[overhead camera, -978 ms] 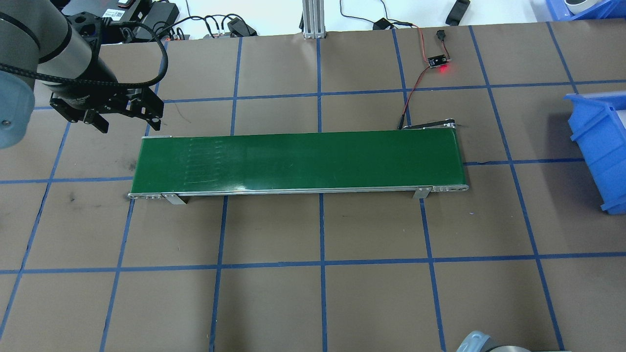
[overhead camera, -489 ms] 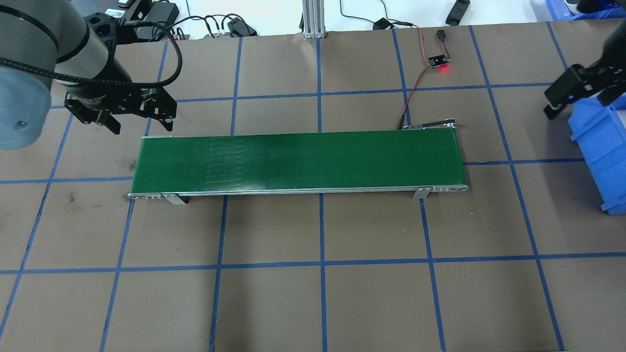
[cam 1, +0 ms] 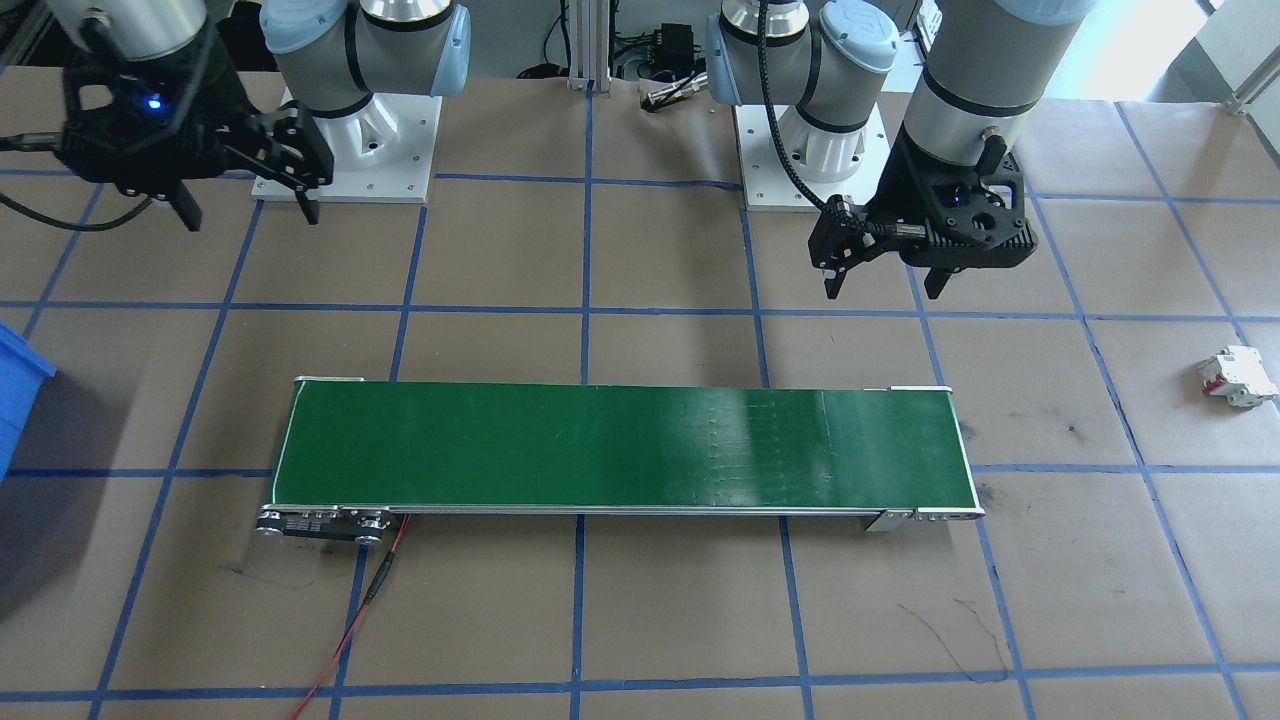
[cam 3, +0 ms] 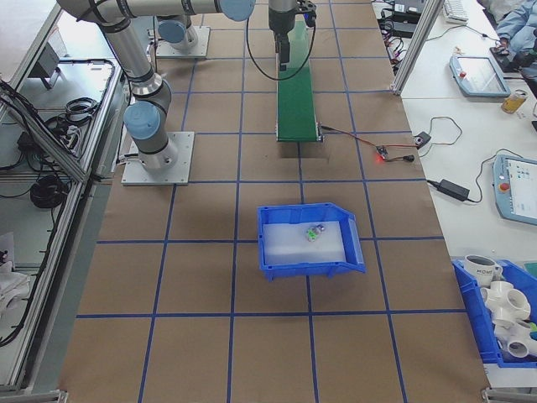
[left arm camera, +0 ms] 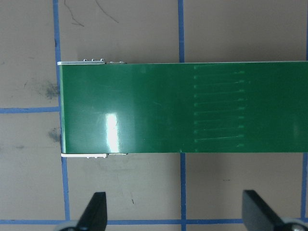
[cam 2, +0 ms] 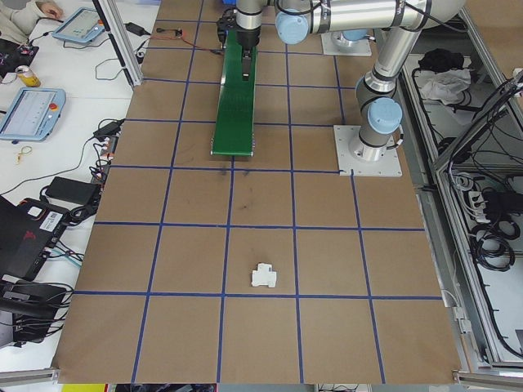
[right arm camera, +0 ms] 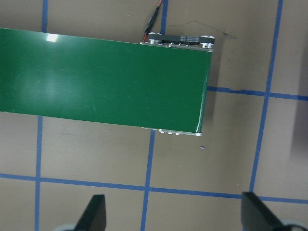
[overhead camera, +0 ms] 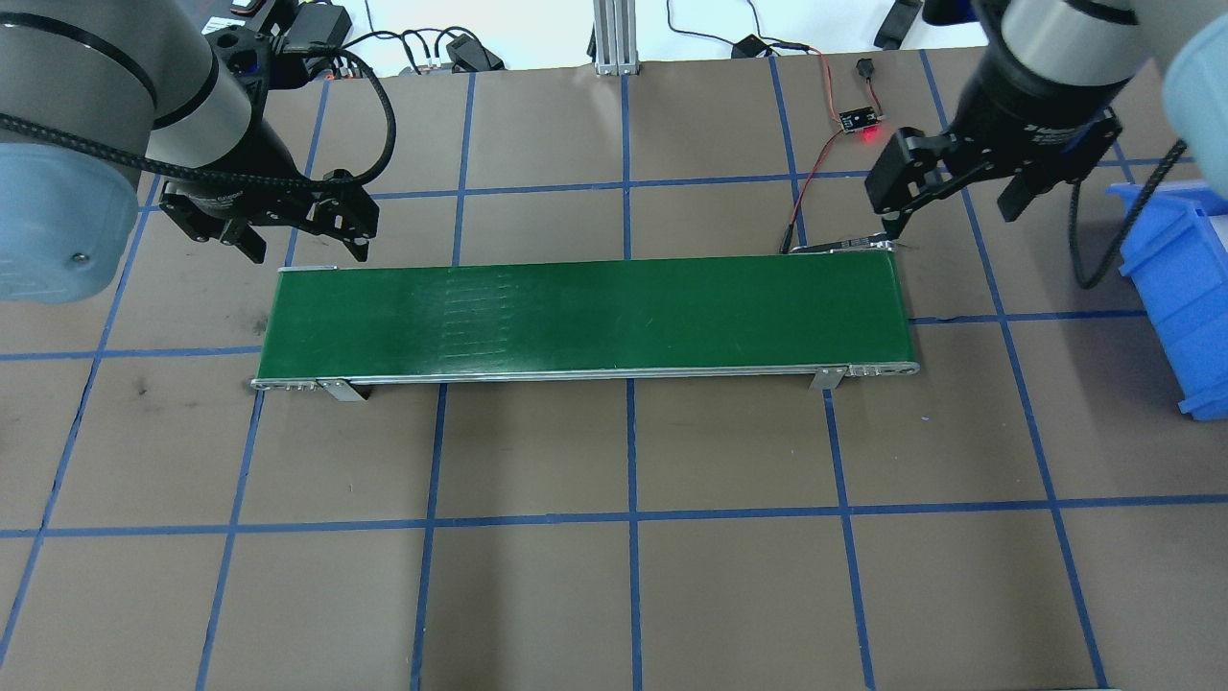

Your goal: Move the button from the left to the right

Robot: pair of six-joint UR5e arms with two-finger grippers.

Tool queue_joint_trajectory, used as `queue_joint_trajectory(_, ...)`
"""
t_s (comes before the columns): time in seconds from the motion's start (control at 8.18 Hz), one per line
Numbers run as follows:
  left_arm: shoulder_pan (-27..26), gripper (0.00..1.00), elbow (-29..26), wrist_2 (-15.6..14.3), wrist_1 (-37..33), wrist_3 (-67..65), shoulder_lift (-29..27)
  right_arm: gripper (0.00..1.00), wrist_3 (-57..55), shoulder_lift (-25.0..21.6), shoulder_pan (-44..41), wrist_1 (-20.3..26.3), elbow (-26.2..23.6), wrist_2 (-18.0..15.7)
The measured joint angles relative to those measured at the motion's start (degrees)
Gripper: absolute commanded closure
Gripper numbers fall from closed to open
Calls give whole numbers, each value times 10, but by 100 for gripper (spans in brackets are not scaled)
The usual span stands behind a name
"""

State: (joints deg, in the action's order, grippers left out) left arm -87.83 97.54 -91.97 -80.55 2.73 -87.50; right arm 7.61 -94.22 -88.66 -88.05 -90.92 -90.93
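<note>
The button (cam 3: 312,232) shows only in the exterior right view, as a tiny green-capped piece lying inside the blue bin (cam 3: 310,269). My left gripper (overhead camera: 305,251) hangs open and empty over the far left corner of the green conveyor belt (overhead camera: 585,317). It is also in the front-facing view (cam 1: 882,288), and its wrist view shows its fingers (left arm camera: 94,211) spread wide above the belt's left end. My right gripper (overhead camera: 950,219) is open and empty beyond the belt's right end, left of the bin. Its own fingers (right arm camera: 255,214) are spread over bare table.
A white block with red parts (cam 1: 1238,376) lies on the table far off the belt's left end. A small circuit board with a red light (overhead camera: 861,121) and its wires sit behind the belt's right end. The blue bin's wall (overhead camera: 1175,288) stands at the right edge.
My right arm has come into view from the right and swung left, past the bin, toward the belt's right end. My left gripper has moved right, toward the belt's left end.
</note>
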Motion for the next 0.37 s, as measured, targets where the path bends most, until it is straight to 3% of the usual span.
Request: queue_joint_trajectory(0.37, -1, 0, 2, -1, 1, 1, 9, 0, -39, 4, -35, 1, 1, -2)
